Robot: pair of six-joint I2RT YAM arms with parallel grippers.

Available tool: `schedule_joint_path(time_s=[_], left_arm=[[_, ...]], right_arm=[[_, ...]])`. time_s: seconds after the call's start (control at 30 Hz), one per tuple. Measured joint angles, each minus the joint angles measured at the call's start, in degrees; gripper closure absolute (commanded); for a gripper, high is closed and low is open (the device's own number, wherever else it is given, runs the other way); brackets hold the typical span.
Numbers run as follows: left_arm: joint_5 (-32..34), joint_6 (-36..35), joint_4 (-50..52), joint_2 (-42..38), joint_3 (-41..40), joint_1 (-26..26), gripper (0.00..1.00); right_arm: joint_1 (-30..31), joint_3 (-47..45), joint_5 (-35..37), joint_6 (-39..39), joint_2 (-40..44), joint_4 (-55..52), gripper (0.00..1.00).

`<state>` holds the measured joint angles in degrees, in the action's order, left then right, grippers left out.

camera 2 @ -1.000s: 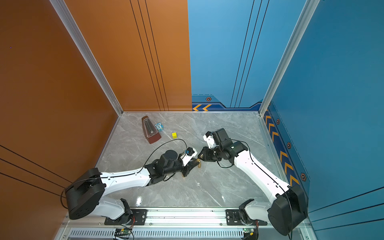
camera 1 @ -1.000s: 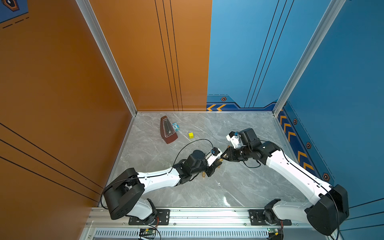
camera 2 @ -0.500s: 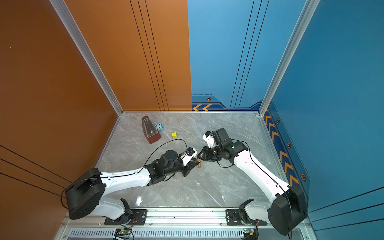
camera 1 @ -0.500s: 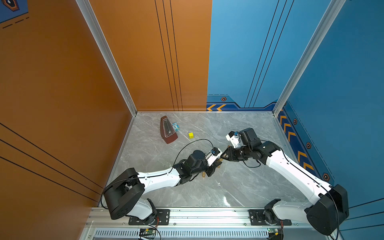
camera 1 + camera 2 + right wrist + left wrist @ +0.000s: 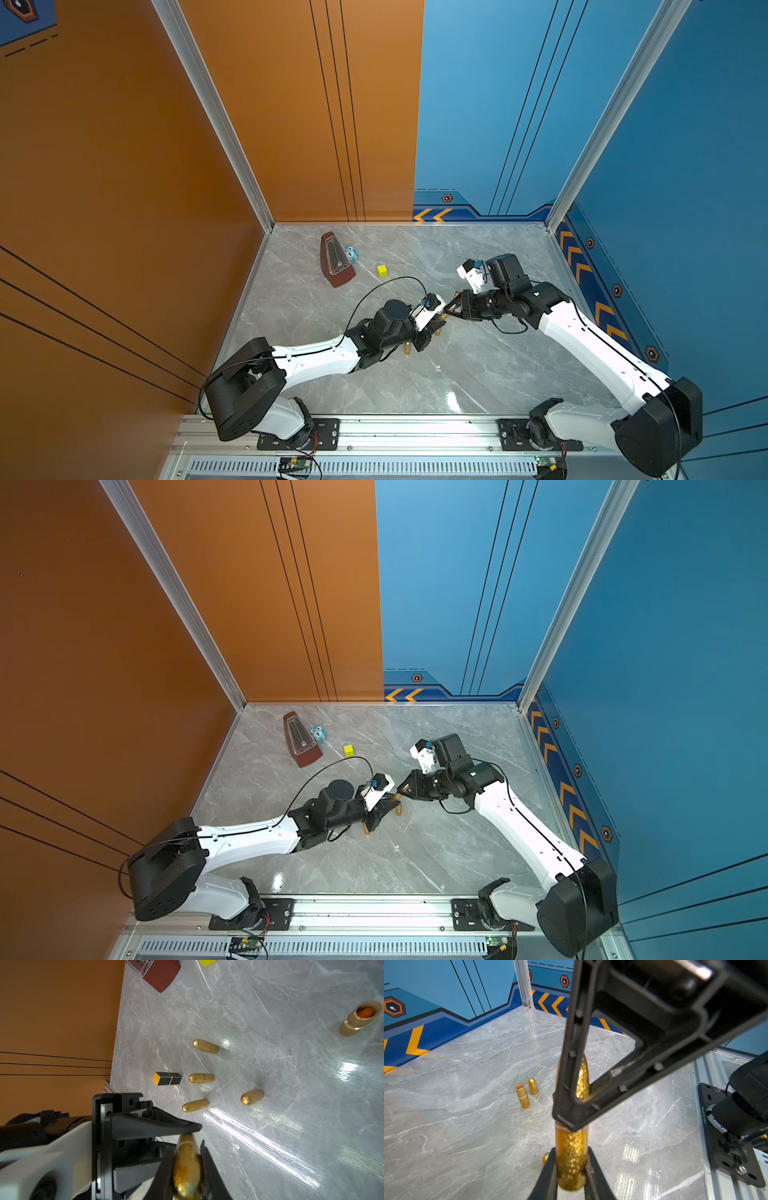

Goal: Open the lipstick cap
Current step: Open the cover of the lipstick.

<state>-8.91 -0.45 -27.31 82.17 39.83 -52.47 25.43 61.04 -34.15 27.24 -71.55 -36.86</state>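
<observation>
1. The lipstick (image 5: 572, 1142) hangs above the bench (image 5: 478, 374), tilted between the two arms.
2. The left tool (image 5: 571, 1155) pinches one end and the right tool (image 5: 188, 1157) the other, each pressed tight on it.
3. Pull the ends apart straight along the tube's axis, without bending.
4. Grip firmly: the glossy gold shell will likely slip.
5. Steer clear of the spare tubes (image 5: 204, 1046) on the bench.

A: We see white shells on the left arm (image 5: 316, 361) and right arm (image 5: 590, 345), with black joint housings.
B: Agreed. We also note a thin black cable (image 5: 399, 277) off the left one, white camera mounts (image 5: 471, 274), and black open-frame fingers (image 5: 641, 1078) with small screws.
</observation>
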Motion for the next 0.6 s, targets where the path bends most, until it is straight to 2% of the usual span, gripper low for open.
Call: schedule_joint_path(time_s=[0.33, 0.6], left_arm=[[2.3, 0.0, 5.0, 0.0, -0.4, 0.0, 1.0], [4.2, 0.0, 5.4, -0.9, -0.5, 0.0, 1.0]], right_arm=[[-3.3, 0.0, 1.6, -0.1, 2.4, 0.0, 0.8], [-4.2, -0.9, 13.3, -1.2, 1.6, -1.2, 0.8]])
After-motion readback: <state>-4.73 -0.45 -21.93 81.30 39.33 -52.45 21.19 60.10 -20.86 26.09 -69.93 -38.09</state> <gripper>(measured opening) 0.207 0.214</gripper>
